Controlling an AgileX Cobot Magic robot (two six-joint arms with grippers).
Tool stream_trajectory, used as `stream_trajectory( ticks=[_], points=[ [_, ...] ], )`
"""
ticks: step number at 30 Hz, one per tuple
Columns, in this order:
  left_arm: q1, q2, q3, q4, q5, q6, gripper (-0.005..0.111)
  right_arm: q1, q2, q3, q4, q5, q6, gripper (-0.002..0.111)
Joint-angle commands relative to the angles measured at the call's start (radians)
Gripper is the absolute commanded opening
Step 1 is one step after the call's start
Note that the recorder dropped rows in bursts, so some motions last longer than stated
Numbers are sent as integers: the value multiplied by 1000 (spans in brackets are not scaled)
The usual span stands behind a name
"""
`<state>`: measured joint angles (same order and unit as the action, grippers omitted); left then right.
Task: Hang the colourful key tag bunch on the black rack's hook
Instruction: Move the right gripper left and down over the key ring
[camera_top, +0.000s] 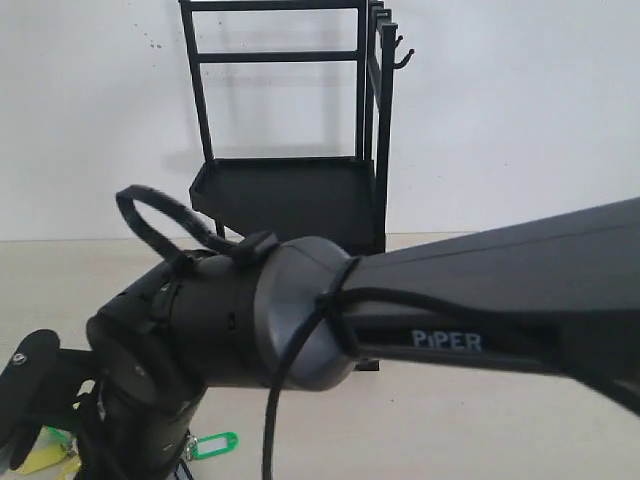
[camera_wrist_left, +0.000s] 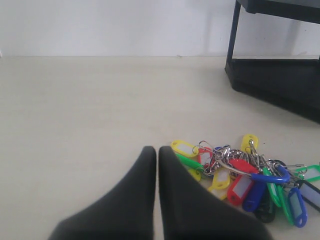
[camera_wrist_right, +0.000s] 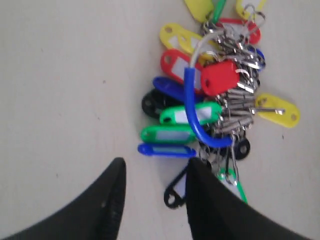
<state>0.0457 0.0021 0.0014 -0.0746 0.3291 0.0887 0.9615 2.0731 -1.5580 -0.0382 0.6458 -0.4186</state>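
The colourful key tag bunch (camera_wrist_right: 210, 100) lies flat on the pale table, its blue loop (camera_wrist_right: 192, 110) curving over green and red tags. My right gripper (camera_wrist_right: 156, 167) is open just above the table at the bunch's edge, one finger over a black tag, nothing held. My left gripper (camera_wrist_left: 154, 150) is shut and empty, its tips well above the table and clear of the bunch (camera_wrist_left: 240, 175). The black rack (camera_top: 290, 190) stands at the back against the wall. Its hook (camera_top: 402, 55) juts from the top of the right upright. In the exterior view only a few green and yellow tags show.
My right arm (camera_top: 450, 300), with its looped cable (camera_top: 160, 215), crosses the exterior view and hides most of the table front. The rack's lower tray and leg (camera_wrist_left: 280, 80) stand close behind the bunch. Bare tabletop (camera_wrist_left: 75, 110) spreads on the bunch's other side.
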Motion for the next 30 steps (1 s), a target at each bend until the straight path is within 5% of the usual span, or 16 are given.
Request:
stream_trajectory(
  ticks=[1, 30],
  points=[
    [4, -2, -1, -7, -16, -10, 4, 26, 41, -51, 4, -65, -11, 40],
    [4, -2, -1, -7, -16, -10, 4, 24, 241, -250, -254, -63, 177, 40]
  ],
)
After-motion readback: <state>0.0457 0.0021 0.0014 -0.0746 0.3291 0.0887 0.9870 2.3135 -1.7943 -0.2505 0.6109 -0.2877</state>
